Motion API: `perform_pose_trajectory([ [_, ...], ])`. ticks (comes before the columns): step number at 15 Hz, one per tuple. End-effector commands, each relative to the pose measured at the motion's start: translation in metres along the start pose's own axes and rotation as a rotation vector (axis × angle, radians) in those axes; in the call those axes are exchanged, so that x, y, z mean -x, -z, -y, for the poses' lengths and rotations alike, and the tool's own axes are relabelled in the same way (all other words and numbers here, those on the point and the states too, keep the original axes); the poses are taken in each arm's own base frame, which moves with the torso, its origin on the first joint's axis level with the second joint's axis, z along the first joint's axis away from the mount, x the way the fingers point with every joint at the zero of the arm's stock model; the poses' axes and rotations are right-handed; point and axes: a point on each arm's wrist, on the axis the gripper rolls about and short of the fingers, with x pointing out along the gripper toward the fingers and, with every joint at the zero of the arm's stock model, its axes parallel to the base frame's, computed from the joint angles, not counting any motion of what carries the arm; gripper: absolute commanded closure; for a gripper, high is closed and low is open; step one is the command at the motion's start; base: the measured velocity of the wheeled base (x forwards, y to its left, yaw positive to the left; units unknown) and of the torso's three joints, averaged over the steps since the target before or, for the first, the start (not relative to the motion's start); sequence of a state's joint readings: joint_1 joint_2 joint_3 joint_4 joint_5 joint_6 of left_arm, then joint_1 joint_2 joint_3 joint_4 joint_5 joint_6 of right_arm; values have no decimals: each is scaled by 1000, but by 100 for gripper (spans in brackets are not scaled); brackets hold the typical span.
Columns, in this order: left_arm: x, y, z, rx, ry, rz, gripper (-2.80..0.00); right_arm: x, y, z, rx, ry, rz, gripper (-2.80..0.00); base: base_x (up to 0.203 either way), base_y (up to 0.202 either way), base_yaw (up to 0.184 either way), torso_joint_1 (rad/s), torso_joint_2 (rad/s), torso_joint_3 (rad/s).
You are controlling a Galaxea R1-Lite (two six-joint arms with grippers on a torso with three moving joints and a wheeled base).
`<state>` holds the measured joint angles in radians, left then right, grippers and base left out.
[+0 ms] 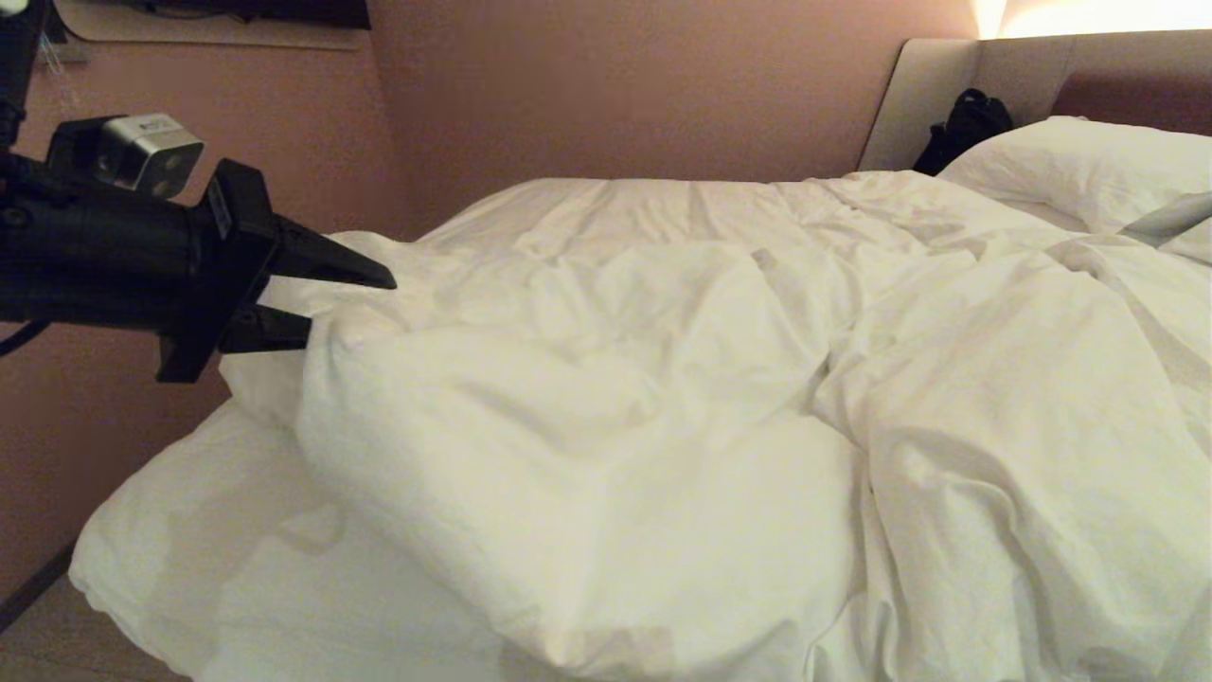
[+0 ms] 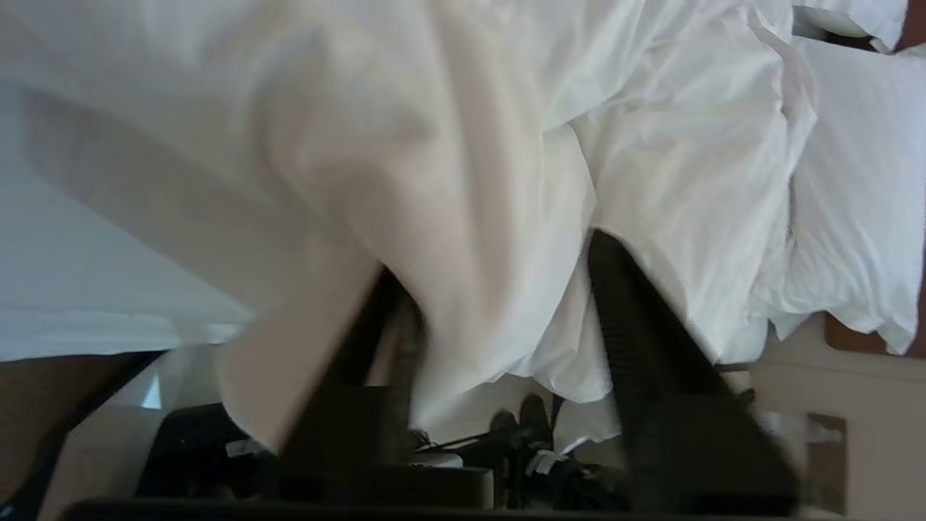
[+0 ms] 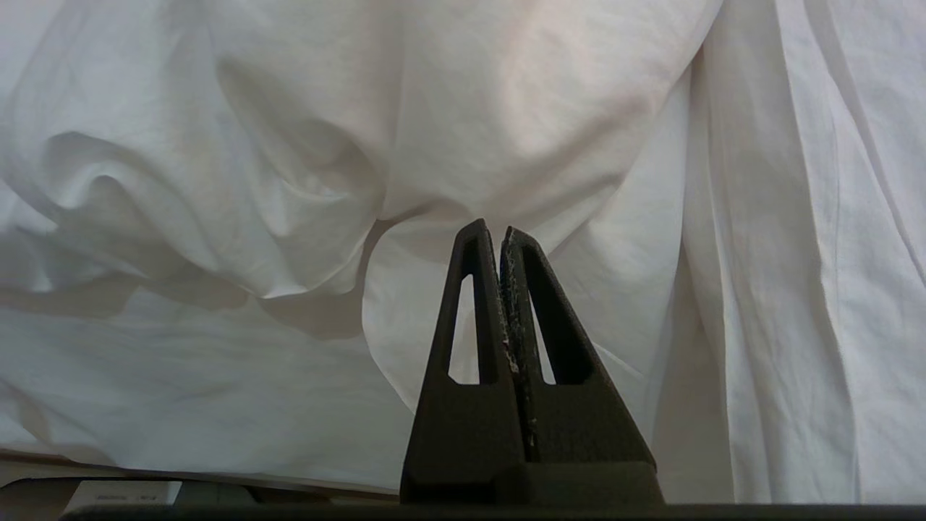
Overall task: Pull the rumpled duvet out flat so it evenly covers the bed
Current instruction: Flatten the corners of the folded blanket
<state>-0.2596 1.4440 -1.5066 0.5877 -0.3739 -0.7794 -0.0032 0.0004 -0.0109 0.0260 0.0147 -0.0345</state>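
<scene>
Spreading remains unfinished: the duvet lies bunched across the middle of the bed, with bare sheet exposed at the frame's lower left and a pillow at upper right. The left gripper, at left centre, stands parted around the duvet's edge; whether it grips is unclear. The right gripper is closed, empty, beside folds.

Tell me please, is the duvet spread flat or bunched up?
Bunched: the duvet lies heaped, leaving the bed's near corner uncovered.
</scene>
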Motion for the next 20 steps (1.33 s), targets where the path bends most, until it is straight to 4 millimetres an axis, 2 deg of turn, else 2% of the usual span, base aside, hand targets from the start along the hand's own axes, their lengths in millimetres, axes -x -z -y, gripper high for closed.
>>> perform_pose_trajectory([
  [1,0,-6,-3,15,-11,16,-280,0,0,0,1,-1,0,0,0,0,0,0,0,0],
  [4,12,-10,-3,19,-12,59,-280,0,0,0,-1,-1,0,0,0,0,0,0,0,0],
  [8,46,-24,-9,24,-38,215,-280,0,0,0,1,-1,0,0,0,0,0,0,0,0],
  [9,47,-31,-14,31,-56,248,-280,0,0,0,1,-1,0,0,0,0,0,0,0,0],
  [11,29,-55,-36,63,-115,277,-280,0,0,0,1,-1,0,0,0,0,0,0,0,0],
  [12,19,-69,-51,86,-144,294,0,0,0,0,1,-1,0,0,0,0,0,0,0,0],
  [16,-5,-123,-120,157,-246,392,0,0,0,0,1,-1,0,0,0,0,0,0,0,0],
  [20,-20,-160,-190,185,-339,432,0,0,0,0,1,-1,0,0,0,0,0,0,0,0],
])
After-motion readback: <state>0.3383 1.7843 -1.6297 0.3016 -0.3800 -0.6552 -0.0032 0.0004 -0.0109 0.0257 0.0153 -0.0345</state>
